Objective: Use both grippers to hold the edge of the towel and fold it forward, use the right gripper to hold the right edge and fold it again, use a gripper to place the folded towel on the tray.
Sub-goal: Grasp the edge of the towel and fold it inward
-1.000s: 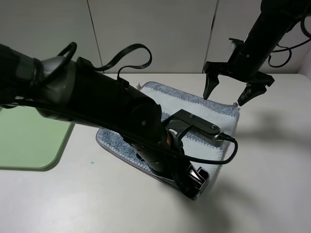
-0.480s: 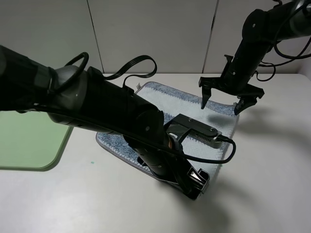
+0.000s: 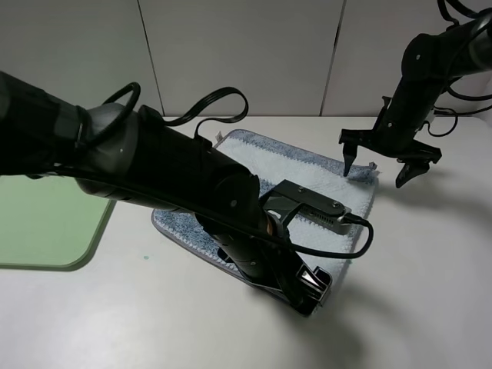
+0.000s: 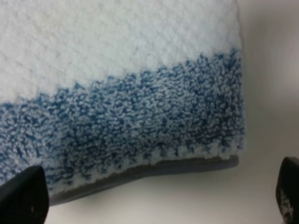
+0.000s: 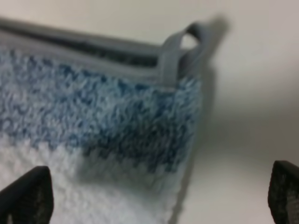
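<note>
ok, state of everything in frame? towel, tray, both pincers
towel: spread flat on the table, not gripped
corner loop: free, sticking out past the hem
tray: off to the side, towel not on it
left pincer: open, fingers either side of the towel's near corner
right pincer: open, over the far corner by the loop

The right gripper [image 5: 155, 193] holds its two black fingertips [image 5: 25, 196] wide apart over the towel [image 5: 93, 135] corner, where a small grey loop [image 5: 180, 46] sticks out from the hem [image 5: 70, 44] onto the pale worktop [image 5: 252, 93].
</note>
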